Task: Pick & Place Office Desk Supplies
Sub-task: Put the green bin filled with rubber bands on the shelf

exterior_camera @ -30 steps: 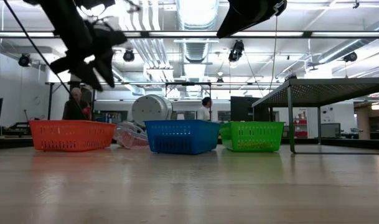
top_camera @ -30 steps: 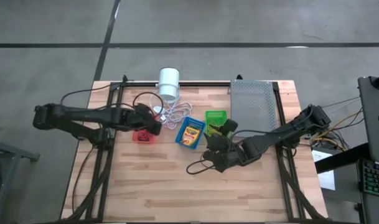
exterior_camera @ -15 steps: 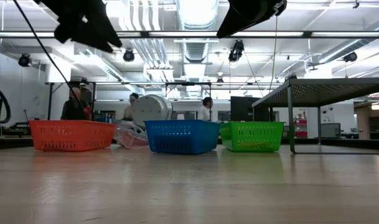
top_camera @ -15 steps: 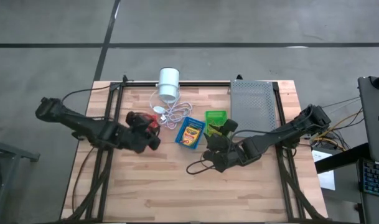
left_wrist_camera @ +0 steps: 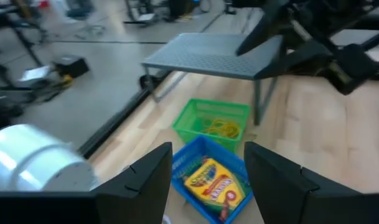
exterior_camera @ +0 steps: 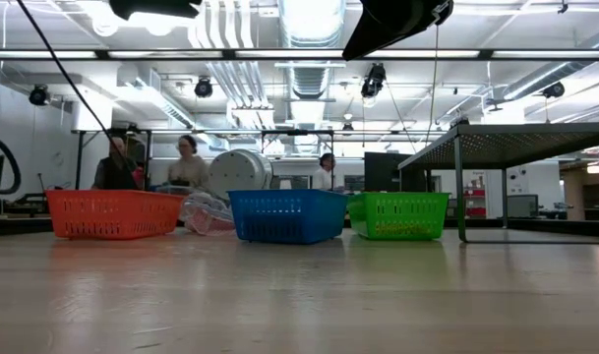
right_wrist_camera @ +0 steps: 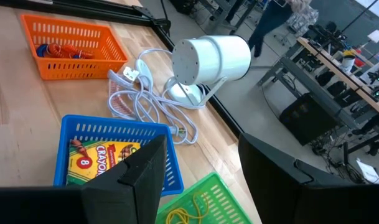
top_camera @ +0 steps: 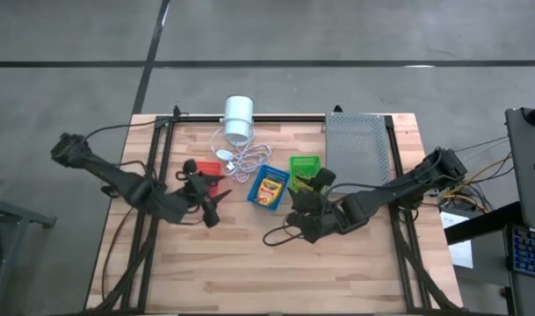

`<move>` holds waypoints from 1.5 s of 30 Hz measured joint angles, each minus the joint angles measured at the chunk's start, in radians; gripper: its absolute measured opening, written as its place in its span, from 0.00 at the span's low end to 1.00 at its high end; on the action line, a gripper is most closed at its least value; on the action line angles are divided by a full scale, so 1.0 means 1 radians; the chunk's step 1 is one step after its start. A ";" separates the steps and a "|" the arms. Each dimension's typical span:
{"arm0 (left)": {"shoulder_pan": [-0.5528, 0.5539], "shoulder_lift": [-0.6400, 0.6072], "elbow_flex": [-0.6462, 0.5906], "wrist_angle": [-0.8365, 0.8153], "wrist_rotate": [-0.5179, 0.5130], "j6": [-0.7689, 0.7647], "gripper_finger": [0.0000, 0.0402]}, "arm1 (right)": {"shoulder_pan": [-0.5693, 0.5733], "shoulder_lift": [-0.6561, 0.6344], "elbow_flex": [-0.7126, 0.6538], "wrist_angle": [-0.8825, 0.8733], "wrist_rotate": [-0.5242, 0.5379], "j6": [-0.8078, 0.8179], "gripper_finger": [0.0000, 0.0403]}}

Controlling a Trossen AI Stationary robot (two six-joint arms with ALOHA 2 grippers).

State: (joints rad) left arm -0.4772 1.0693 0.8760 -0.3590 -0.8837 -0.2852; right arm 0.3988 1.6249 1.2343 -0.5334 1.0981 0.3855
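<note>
3 small plastic baskets sit in a row on the wooden table (top_camera: 249, 263). The blue basket (top_camera: 269, 185), the middle one, holds a yellow-green crayon box (right_wrist_camera: 97, 163). Well to one side of it, past a white cylinder (top_camera: 238, 116) and its white coiled cord (top_camera: 241, 162), the red-orange basket (top_camera: 209, 168) holds small red and blue rubber bands (right_wrist_camera: 55, 48). Just beside the blue basket on the other side, the green basket (top_camera: 305, 165) holds tan rubber bands (left_wrist_camera: 221, 129). Beyond the green basket stands a raised grey perforated metal tray (top_camera: 355, 147).

The left gripper (top_camera: 216, 200) hangs above the table near the red-orange basket, its fingers (left_wrist_camera: 149, 180) spread and holding nothing. The right gripper (top_camera: 299, 209) waits near the blue and green baskets, fingers (right_wrist_camera: 136, 174) also spread and empty.

3 people (exterior_camera: 186, 162) show in the room behind the table.
</note>
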 joint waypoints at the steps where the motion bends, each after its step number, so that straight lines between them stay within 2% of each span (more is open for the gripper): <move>1: 0.020 -0.007 -0.008 0.024 0.037 0.020 0.51 | 0.000 0.000 0.000 0.000 0.000 0.000 0.49; 3: 0.060 -0.018 -0.037 0.090 0.095 0.074 0.52 | 0.000 0.000 0.000 0.000 0.000 0.000 0.49; 6: 0.097 -0.022 -0.118 0.279 0.161 0.204 0.53 | 0.000 0.000 0.000 0.000 0.000 0.000 0.49; 10: 0.101 -0.032 -0.233 0.595 0.206 0.444 0.53 | 0.000 0.000 0.000 0.000 0.000 0.000 0.49; 12: 0.102 -0.065 -0.277 0.654 0.218 0.505 0.53 | 0.000 0.000 0.000 0.000 0.000 0.000 0.49; 22: 0.111 -0.393 -0.451 0.680 0.273 0.525 0.53 | -0.001 0.000 0.000 0.000 0.000 0.000 0.49; 27: 0.113 -0.497 -0.491 0.665 0.272 0.540 0.53 | -0.001 0.000 0.000 0.000 0.000 0.000 0.49; 38: 0.120 -0.568 -0.503 0.655 0.338 0.597 0.53 | 0.000 0.000 0.000 0.000 0.000 0.000 0.49; 45: 0.215 -0.573 -0.504 0.612 0.362 0.580 0.53 | 0.000 0.000 0.000 0.000 0.000 0.000 0.49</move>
State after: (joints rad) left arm -0.2618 0.4967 0.3717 0.2530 -0.5215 0.2952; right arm 0.3990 1.6249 1.2343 -0.5334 1.0981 0.3851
